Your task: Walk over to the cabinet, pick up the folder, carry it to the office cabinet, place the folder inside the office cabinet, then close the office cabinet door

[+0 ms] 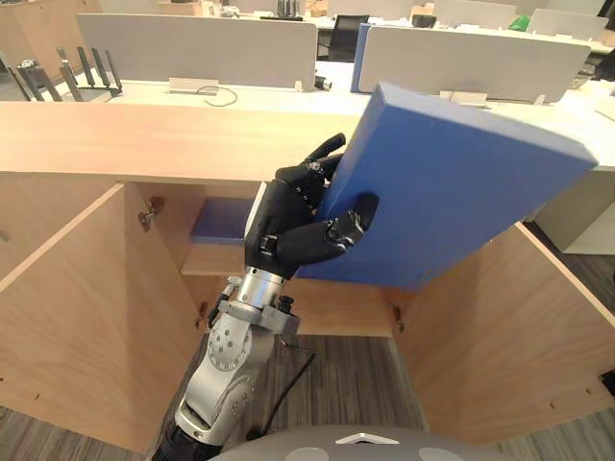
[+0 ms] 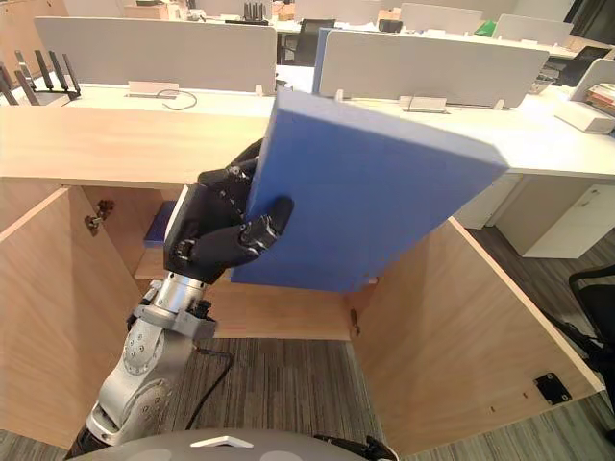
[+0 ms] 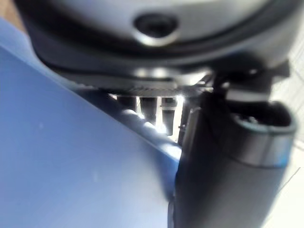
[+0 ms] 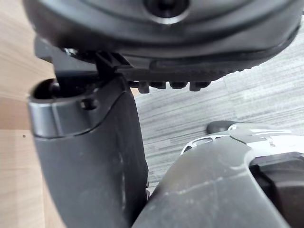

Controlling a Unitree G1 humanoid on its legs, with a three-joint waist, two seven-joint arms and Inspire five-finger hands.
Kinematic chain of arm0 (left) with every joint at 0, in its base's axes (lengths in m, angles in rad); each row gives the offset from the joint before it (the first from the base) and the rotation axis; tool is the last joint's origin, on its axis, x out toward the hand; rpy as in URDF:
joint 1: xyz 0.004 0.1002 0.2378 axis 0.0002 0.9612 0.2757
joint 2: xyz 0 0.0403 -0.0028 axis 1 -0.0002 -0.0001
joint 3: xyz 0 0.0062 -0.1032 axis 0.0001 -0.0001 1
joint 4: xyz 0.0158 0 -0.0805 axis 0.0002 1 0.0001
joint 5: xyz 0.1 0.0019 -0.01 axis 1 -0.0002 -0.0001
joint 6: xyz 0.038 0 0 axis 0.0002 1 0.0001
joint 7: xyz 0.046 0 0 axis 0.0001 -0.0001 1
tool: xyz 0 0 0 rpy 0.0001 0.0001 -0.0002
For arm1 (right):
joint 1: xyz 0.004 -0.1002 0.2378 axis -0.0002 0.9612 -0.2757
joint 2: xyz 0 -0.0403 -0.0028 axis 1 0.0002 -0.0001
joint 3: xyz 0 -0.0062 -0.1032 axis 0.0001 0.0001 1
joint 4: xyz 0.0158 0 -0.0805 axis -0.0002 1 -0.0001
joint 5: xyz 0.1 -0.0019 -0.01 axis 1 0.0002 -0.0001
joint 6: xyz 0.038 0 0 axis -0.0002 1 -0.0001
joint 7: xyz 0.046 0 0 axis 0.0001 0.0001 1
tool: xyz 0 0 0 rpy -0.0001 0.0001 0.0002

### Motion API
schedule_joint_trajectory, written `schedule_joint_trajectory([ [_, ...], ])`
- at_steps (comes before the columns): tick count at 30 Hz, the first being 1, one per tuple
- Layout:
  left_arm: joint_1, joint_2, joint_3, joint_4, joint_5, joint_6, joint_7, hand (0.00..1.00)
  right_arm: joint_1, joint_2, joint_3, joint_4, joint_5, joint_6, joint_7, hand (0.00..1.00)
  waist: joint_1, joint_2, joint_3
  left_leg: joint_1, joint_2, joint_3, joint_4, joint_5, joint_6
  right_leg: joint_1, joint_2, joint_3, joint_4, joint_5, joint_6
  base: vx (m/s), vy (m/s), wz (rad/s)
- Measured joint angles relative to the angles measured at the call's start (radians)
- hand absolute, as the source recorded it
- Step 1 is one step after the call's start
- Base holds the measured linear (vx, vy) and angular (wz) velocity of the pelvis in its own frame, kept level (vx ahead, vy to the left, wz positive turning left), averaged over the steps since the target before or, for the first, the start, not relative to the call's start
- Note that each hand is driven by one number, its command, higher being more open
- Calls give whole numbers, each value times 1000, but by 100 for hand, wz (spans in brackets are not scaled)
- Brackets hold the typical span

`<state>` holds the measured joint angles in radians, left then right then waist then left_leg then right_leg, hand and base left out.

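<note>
Folder (image 1: 452, 182) gripped in left hand (image 1: 288, 226), tilted at open office cabinet (image 1: 77, 288); next up, I'd guess, ease it onto shelf (image 1: 213, 259).

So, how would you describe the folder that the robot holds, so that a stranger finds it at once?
Look at the long, open wooden cabinet. In front of its opening the left hand grips a thick blue folder by its edge. It is raised and tilted, while the other blue item lies flat on the inner shelf.
</note>
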<state>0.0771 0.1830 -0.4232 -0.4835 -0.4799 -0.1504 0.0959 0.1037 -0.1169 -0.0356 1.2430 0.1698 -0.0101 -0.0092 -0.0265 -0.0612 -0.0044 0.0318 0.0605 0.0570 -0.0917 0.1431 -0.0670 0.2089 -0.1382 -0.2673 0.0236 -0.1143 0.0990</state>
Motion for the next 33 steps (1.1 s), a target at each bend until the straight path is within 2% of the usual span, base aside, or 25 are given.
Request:
schedule_joint_trajectory([
  [2,0,-17,-2,4,-69,2,-5,0,0,1,0,0,0,2,0,100,0,-1,1,-6,-4,1,0,5,6,-1,-1,0,-11,11,7,0,0,0],
  [6,0,-18,-3,92,-183,4,-16,0,-4,1,5,-3,0,5,-1,100,2,-4,5,8,-6,-2,0,5,6,13,-2,-3,-9,7,2,0,0,0],
  [11,14,-14,-15,287,-281,73,-15,0,-4,-2,7,-3,0,12,0,100,6,0,8,15,-3,-5,0,1,2,21,0,-8,-8,-3,-4,-2,-6,1],
  [17,57,0,-33,330,-356,102,-14,0,0,-2,39,-39,35,22,-8,100,5,-9,17,15,-3,0,0,-6,-5,21,0,-4,-9,-4,-2,15,-14,-2],
  [22,60,2,-12,294,-391,103,-6,0,101,26,40,-349,134,22,-22,100,-2,-9,22,14,6,26,0,-9,-9,6,3,21,-10,-2,0,12,-27,-15],
  [26,105,-29,16,178,-399,103,-6,0,146,89,-39,-635,210,17,-37,100,-8,-4,22,14,5,36,1,-12,-6,-2,2,28,-6,4,1,-9,-12,-9],
  [33,165,-47,126,114,-427,87,-14,0,116,95,-201,-874,237,-28,-108,100,-4,1,22,12,3,35,0,-16,0,-11,0,29,-1,4,1,-42,-3,0],
])
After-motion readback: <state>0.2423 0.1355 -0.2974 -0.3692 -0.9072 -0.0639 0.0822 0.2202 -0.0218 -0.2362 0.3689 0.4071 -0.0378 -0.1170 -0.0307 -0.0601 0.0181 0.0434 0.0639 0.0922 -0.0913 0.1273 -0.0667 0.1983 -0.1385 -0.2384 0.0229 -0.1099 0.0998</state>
